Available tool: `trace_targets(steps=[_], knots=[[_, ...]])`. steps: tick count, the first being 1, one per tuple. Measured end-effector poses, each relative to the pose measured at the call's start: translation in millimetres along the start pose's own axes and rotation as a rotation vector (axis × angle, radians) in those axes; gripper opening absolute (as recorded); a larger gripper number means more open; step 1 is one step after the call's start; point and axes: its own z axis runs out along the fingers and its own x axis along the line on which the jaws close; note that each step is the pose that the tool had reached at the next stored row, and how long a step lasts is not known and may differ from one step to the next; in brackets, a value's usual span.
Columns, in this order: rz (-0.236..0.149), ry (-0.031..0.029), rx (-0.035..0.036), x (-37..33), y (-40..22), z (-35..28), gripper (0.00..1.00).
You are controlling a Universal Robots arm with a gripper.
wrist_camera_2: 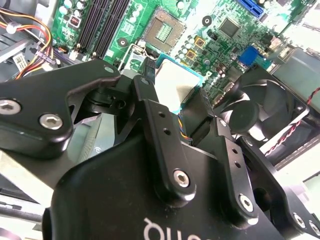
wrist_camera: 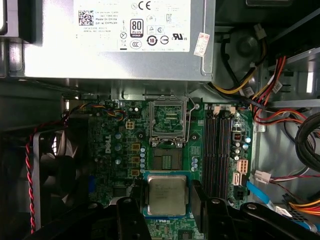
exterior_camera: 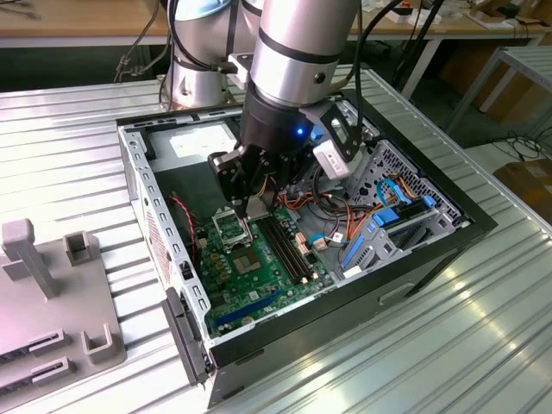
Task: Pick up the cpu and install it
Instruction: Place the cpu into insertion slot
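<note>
The arm reaches down into the open computer case (exterior_camera: pixel 448 226), and the gripper (exterior_camera: pixel 258 203) hangs just beside the long black memory slots (wrist_camera: pixel 217 150), on the side facing the fan (wrist_camera: pixel 60 167); its jaws are clamped on the cpu (wrist_camera: pixel 166 196), one black finger (wrist_camera: pixel 132 215) against each of two opposite edges. In both wrist views the chip's plain silver-grey top faces up, with a thin teal edge around it (wrist_camera_2: pixel 175 82); it lies flat, parallel to the green motherboard (wrist_camera: pixel 112 150), and looks to be held a little above the board rather than seated, though I cannot say for sure. The silver-framed socket (exterior_camera: pixel 231 226) sits on that same side of the memory slots, close by them, with its wire lever swung open. The grey power supply (wrist_camera: pixel 120 40) lies past one end of the slots; orange and red cables (exterior_camera: pixel 341 211) bunch along their other side.
</note>
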Motion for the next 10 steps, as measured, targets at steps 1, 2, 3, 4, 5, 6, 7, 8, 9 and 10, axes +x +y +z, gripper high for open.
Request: trace_targets(steps=[1, 2, 3, 4, 5, 6, 7, 8, 9, 10], knots=[[0.0, 0.0001, 0.0001, 0.0, 0.0, 0.0, 0.47], [0.0, 0.0001, 0.0001, 0.0, 0.0, 0.0, 0.47], [0.0, -0.0001, 0.0001, 0.0, 0.0, 0.2, 0.47], [0.0, 0.0, 0.0004, 0.0, 0.0, 0.2, 0.47], [0.0, 0.0, 0.0004, 0.0, 0.0, 0.2, 0.47], [0.0, -0.0001, 0.0005, 0.0, 0.0, 0.1, 0.47], [0.0, -0.0001, 0.0005, 0.0, 0.0, 0.2, 0.47], [0.0, -0.0001, 0.0005, 0.0, 0.0, 0.2, 0.47], [0.0, -0.0001, 0.0005, 0.0, 0.0, 0.2, 0.47], [0.0, -0.0001, 0.0005, 0.0, 0.0, 0.2, 0.47]])
